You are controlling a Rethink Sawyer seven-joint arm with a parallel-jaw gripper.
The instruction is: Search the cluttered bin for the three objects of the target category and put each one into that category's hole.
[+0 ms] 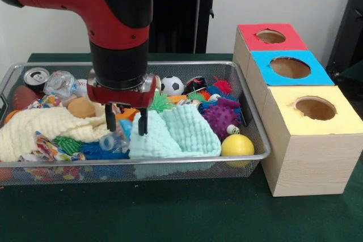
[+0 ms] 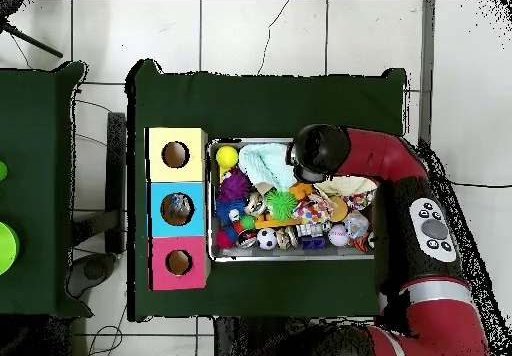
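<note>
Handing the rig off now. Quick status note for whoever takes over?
Gripper: open, empty, hanging low over the middle of the bin.
Bottles: one bottle lies just below the gripper, near the bin's front wall in the front view. A crumpled bottle sits beside the can. No third one shows; it may be buried.
Done: cannot tell whether any is in a box yet.
Left: grasp the one below, drop it in its hole, then find the rest.
</note>
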